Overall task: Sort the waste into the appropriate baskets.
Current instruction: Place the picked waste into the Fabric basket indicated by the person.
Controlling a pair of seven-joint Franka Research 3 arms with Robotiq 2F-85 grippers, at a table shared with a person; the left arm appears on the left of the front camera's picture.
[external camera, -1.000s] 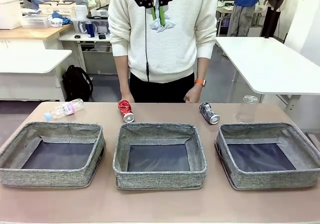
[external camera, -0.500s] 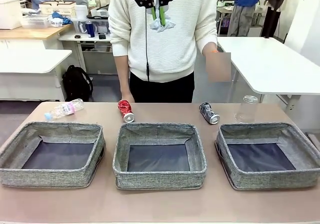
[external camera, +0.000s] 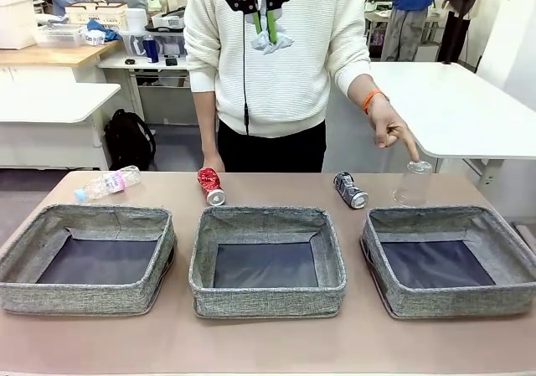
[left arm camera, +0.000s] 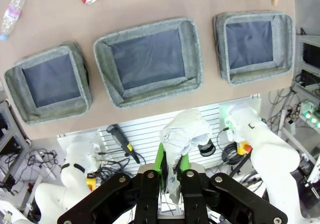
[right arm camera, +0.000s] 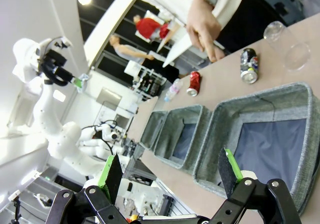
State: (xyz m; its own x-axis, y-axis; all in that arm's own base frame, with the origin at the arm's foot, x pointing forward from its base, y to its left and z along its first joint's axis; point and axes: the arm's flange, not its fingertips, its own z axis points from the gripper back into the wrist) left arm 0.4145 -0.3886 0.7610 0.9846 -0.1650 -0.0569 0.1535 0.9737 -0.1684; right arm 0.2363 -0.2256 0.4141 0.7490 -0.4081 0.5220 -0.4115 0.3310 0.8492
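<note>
My left gripper (external camera: 266, 26) hangs high over the table's near side, shut on a crumpled white paper wad (left arm camera: 182, 134). Three grey woven baskets (external camera: 84, 299) (external camera: 266, 292) (external camera: 452, 301) stand in a row. Behind them lie a blue-capped clear bottle (external camera: 107, 183), a crushed red can (external camera: 210, 185) and a crushed dark can (external camera: 350, 189). A clear cup (external camera: 414, 183) stands at the far right, and the person's hand (external camera: 392, 129) points down at it. My right gripper (right arm camera: 170, 176) is open and holds nothing, off the table's right end beside the nearest basket (right arm camera: 260, 102).
The person in a white sweater (external camera: 268, 58) stands at the far edge, one hand behind the red can. White tables (external camera: 452, 100) and shelves with clutter fill the room behind. Bare tabletop (external camera: 268, 342) lies in front of the baskets.
The person's hand lifted from the table edge near the dark can and now points at the clear cup on the right. Both grippers and the waste stayed put.
</note>
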